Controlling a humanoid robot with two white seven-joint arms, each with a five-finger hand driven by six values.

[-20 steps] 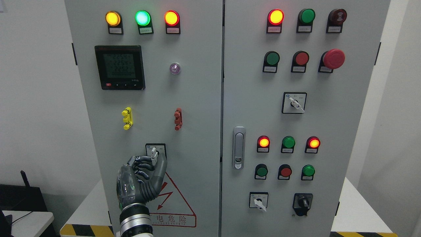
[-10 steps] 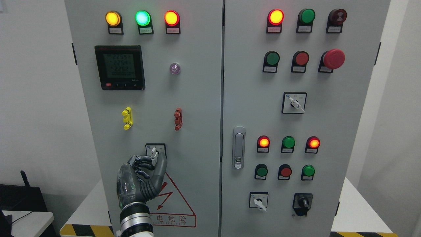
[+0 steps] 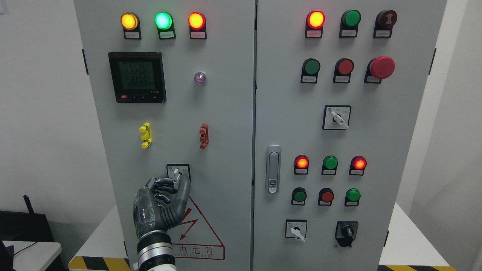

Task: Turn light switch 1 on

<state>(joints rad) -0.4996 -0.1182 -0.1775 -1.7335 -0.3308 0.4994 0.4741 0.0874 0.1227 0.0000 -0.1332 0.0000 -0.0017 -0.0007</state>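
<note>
A grey cabinet (image 3: 226, 113) with two doors fills the view, and the left hand (image 3: 162, 203) rises from the bottom edge of the left door, its fingers (image 3: 162, 184) curled together around the small white lever of the light switch (image 3: 177, 174), which sits in a black-framed plate low on the left door, just above a red warning triangle (image 3: 199, 233). The thumb lies against the lever's right side and the other fingertips press from its left, so the lever is pinched between them; it points down and slightly left. Along the top edge of the left door are three lit lamps: yellow (image 3: 129, 21), green (image 3: 163, 20) and red (image 3: 196, 20). Below them is one black meter (image 3: 137, 77) with a lit display, one small clear lamp (image 3: 200, 78), one yellow clip (image 3: 145, 135) and one red clip (image 3: 203, 136). The right door carries one door latch (image 3: 273, 169) near its left edge, one big red mushroom button (image 3: 382, 67) near its upper right, and two more white-lever switches, one at mid-height (image 3: 337, 117) and one near the bottom edge (image 3: 296, 229), plus one black knob (image 3: 346, 232) beside the lower one. Round lamps and buttons on this door number eleven; three glow red, one at the top (image 3: 315, 19) and two in the lower group (image 3: 301, 162) (image 3: 359, 163).
</note>
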